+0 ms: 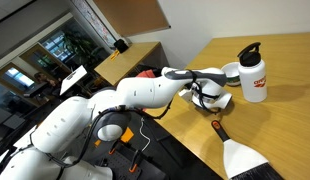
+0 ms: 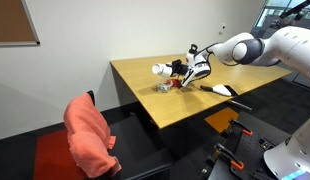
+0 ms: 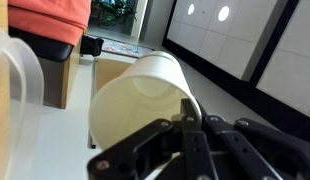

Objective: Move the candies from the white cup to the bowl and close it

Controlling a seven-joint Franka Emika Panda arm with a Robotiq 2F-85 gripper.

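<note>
Over the wooden table, in both exterior views: white arm stretched low across the top, pincer at its end. Clamped narrow on the white cup, black fingers pinching the near wall at the rim in the wrist view. Cup tipped there, mouth turned toward the camera, pale inner wall filling the middle of the picture; contents not to be told. Lifted above the table. Just beyond the pincer in an exterior view, tall white bottle upright on the table, black cap on top, red label on its side, near the cup, whether touching unclear. Nearer the table's edge, white brush lying flat, black handle pointing toward the pincer, apart from it. Behind the arm, small red thing, mostly hidden. Off the table's corner in an exterior view, orange-red cloth draped over a chair; same colour of cloth at the upper left of the wrist view. At the wrist view's left edge, translucent pale rim, blurred, not nameable. On the table beside the bottle: the bowl.
</note>
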